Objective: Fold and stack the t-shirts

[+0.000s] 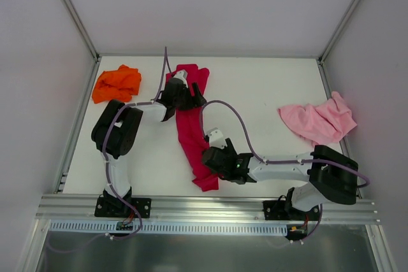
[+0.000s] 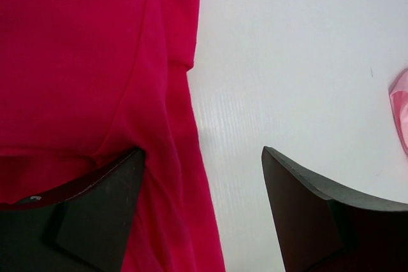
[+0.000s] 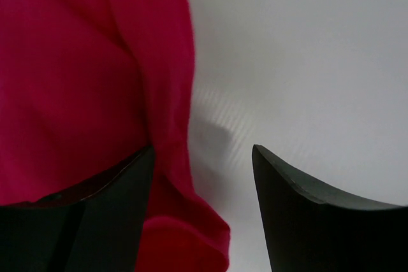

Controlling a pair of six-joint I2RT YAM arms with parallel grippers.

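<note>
Crimson t-shirt lies as a long narrow strip mid-worktop, running from the far wall toward the near rail. My left end effector is on its far part and my right end effector is near its bottom end. Both are released, jaws wide. In each wrist view one finger sits over the cloth and the other over bare worktop, with the shirt's right edge running between them. Orange t-shirt is bunched in the far-left corner, close to the left wall and just left of my left arm. Pink t-shirt is crumpled at the right wall, well apart from the crimson one. The open room is the bare stretch between crimson and pink, plus the near-left patch beside the strip.
</note>
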